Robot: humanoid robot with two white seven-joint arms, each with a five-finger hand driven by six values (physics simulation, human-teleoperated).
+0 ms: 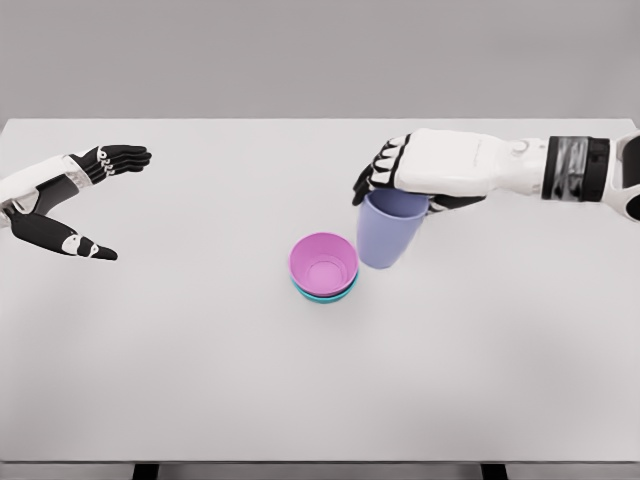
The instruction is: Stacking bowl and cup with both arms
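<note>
- Tabletop [200, 380]: a plain white surface that fills most of the head view, with a grey wall behind its far edge.
- Pink bowl [324, 263]: sits near the middle of the tabletop, mouth upward, nested inside a teal bowl [322, 296] of which only a thin rim shows below and at the left of the pink one. The two form a single stack.
- Lavender cup [388, 232]: stands just right of the bowl stack and slightly farther back, mouth upward, leaning a little so that its base sits toward the bowls. Its lower wall lies very close to the pink bowl's right rim; whether the two touch cannot be told.
- Right hand [420, 172]: enters from the right edge on a white forearm with a dark wrist band, and lies palm down over the cup's rim. Its black-tipped fingers [372, 182] curl down over the far-left part of the rim, and the thumb side shows at the right of the rim, so the hand grips the cup from above. Whether the cup's base rests on the tabletop or is lifted slightly cannot be told.
- Left hand [72, 200]: shows at the left edge, well apart from the bowls and the cup. Its fingers are extended and spread from the thumb, which points toward the table's middle; it holds nothing.
</note>
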